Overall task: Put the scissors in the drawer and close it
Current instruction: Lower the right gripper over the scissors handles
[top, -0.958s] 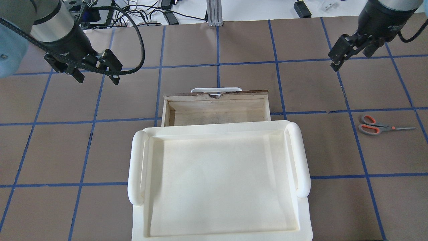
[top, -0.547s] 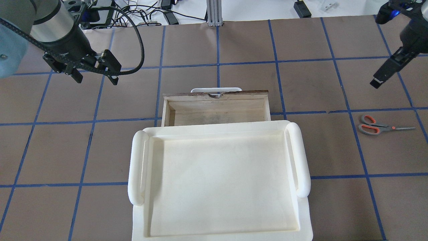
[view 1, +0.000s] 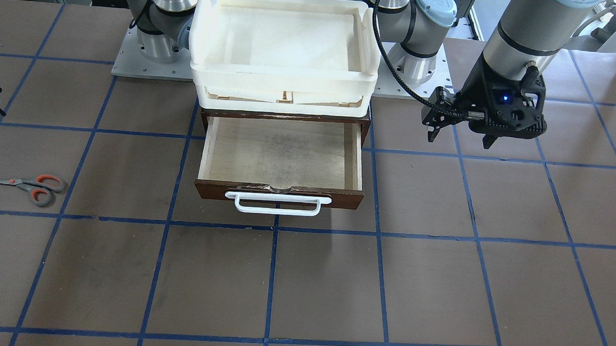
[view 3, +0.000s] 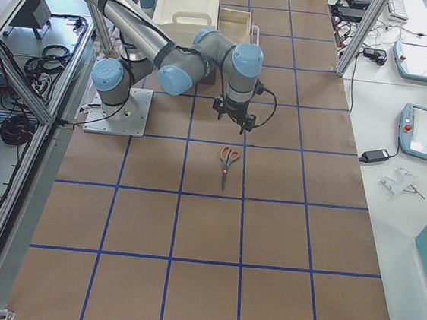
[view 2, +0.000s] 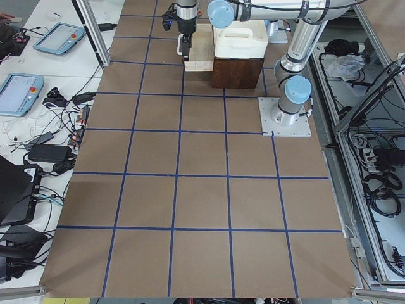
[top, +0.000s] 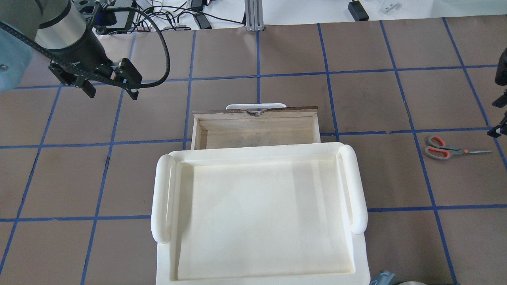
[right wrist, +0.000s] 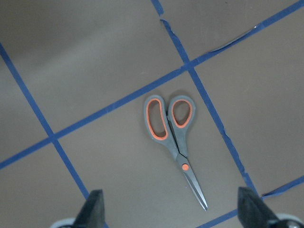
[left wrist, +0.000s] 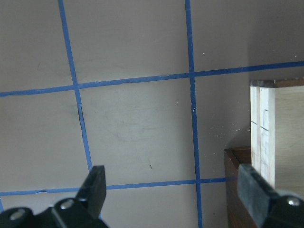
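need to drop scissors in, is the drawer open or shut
Open: the drawer is pulled out, its bare pale wooden interior showing.

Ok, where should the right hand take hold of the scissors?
Probably from straight above: the small grey scissors with orange-lined loop handles lie flat and closed. Pinch across the narrow neck at the orange pivot; the open right hand spans that way.

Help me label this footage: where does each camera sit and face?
Front-facing: across the table, facing the robot's bases; left pincer on its right.
Overhead: behind the robot, looking forward and down; drawer, left arm.
Exterior left: table's end, looking along it; left arm's base.
Exterior right: opposite end; right pincer near the scissors.
Left wrist: looks down; own fingers, drawer corner.
Right wrist: looks down; own fingers, scissors.
Shared: front-facing and overhead both show drawer and scissors.
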Tool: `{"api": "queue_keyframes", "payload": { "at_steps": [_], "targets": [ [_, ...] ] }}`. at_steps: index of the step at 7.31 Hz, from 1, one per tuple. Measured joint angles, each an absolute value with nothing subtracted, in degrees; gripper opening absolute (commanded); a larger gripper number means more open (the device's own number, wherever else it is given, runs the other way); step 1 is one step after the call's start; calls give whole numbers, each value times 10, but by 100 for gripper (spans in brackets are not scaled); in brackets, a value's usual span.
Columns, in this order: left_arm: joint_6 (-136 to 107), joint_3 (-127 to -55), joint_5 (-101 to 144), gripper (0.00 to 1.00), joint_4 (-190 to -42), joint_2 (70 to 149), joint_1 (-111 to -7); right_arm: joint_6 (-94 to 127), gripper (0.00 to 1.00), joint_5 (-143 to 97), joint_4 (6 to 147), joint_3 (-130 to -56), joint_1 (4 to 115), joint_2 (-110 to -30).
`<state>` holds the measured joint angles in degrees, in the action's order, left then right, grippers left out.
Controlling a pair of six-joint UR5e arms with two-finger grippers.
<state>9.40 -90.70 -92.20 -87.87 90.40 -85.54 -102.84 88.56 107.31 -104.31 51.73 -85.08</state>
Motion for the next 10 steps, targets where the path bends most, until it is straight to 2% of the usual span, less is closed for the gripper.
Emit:
{"api": "queue_keyframes", "payload": {
  "at_steps": [3,6,10],
  "targets": [
    [97,-907,-920,100,-876,903,-855,-1223,100,885,1175,-1074,498,-783],
    [98,-907,-923,100,-876,903,-854,-1283,100,879,1324,-1160,491,-763],
    [98,-907,-922,100,-876,903,-854,-1293,100,862,1351,-1178,487,-730]
  ]
}}
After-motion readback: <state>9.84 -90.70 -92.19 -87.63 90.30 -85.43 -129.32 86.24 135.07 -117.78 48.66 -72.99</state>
